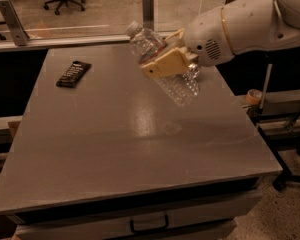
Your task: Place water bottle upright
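The water bottle (176, 84) is clear ribbed plastic, tilted with its white cap toward the upper left and its base toward the lower right, held above the grey table (115, 134). My gripper (165, 59), with tan fingers (162, 66), is shut around the bottle's middle. The white arm reaches in from the upper right. The bottle's label band is partly hidden by the fingers.
A dark flat packet (73, 73) lies at the table's far left. A glass partition with metal posts (148, 6) runs behind the table. A roll of tape (252, 96) sits on a shelf at the right. A drawer handle (149, 225) shows below the front edge.
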Controlling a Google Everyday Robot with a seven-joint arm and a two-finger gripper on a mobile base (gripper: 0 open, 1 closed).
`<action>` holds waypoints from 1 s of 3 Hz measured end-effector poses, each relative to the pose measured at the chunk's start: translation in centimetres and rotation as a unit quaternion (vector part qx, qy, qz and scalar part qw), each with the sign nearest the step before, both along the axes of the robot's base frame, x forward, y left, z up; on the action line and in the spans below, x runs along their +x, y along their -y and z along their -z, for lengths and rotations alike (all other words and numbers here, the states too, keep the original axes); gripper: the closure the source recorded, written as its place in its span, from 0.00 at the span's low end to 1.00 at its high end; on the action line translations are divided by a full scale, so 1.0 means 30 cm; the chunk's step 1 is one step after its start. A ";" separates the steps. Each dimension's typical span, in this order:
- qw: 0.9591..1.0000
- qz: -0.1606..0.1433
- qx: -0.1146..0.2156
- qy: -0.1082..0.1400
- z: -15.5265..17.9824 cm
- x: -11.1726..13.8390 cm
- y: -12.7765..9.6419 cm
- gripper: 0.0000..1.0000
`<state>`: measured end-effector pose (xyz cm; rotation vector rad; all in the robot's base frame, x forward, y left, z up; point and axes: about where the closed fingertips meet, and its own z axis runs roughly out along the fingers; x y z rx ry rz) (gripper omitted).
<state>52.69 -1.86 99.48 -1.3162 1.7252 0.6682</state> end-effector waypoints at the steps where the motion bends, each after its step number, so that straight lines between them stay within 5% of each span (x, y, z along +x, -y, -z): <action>1: 0.996 -0.035 0.076 0.027 0.017 0.021 0.013 1.00; 3: 0.979 -0.063 0.178 0.080 0.071 -0.003 0.056 1.00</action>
